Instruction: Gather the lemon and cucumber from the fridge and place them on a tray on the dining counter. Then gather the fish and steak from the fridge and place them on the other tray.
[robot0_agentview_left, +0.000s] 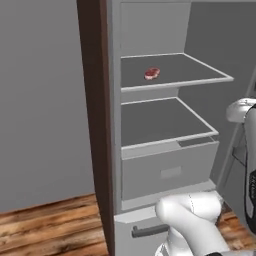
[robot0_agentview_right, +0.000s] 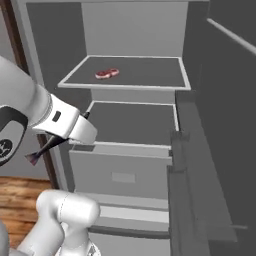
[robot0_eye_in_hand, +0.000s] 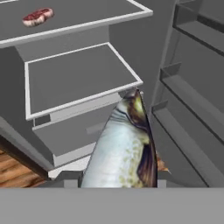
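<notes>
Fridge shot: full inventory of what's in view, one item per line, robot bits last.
fridge: one, light grey, dark grey inside, door open, fills the middle.
shelves: two, dark grey with pale edges, one above the other.
drawer: one, light grey, below the lower shelf.
steak: one, red-pink, on the upper shelf, left part.
fish: one, silvery with dark back, held in the jaws in front of the fridge.
floor: brown wood planks, lower left.
gripper: one, shut on the fish.
arm: one, white with dark joints.
</notes>
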